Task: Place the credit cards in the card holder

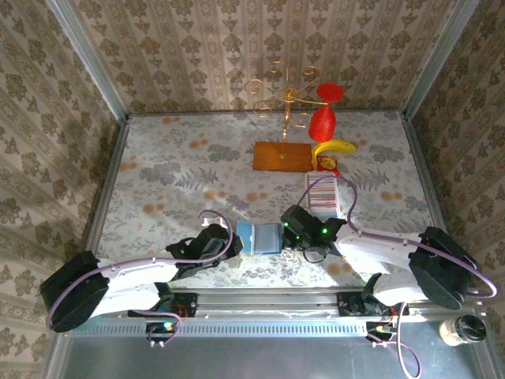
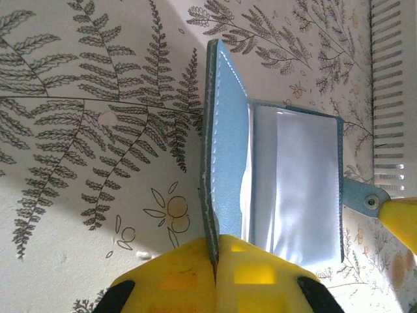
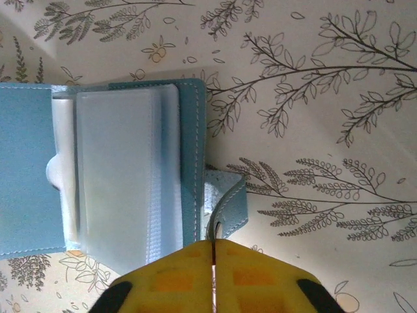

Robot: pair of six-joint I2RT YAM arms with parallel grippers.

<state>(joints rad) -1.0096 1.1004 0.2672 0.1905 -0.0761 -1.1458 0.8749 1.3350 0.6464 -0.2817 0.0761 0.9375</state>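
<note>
The teal-blue card holder (image 1: pixel 260 237) lies open on the patterned table between my two grippers, its clear sleeves (image 2: pixel 296 189) facing up. My left gripper (image 2: pixel 216 244) is shut on the edge of the holder's left cover (image 2: pixel 225 150), which stands raised. My right gripper (image 3: pixel 214 242) is shut on the holder's clasp tab (image 3: pixel 228 202), beside the right cover (image 3: pixel 192 156). In the top view the left gripper (image 1: pixel 230 239) and right gripper (image 1: pixel 290 234) flank the holder. The credit cards (image 1: pixel 322 192) stand stacked in a white tray behind the right gripper.
The white tray's slotted wall (image 2: pixel 389 98) runs behind and to the right of the holder. Farther back are a brown board with a gold wire stand (image 1: pixel 282 156), a red object (image 1: pixel 322 122) and a banana (image 1: pixel 333 148). A jar (image 1: pixel 463 329) sits off the table's near right corner.
</note>
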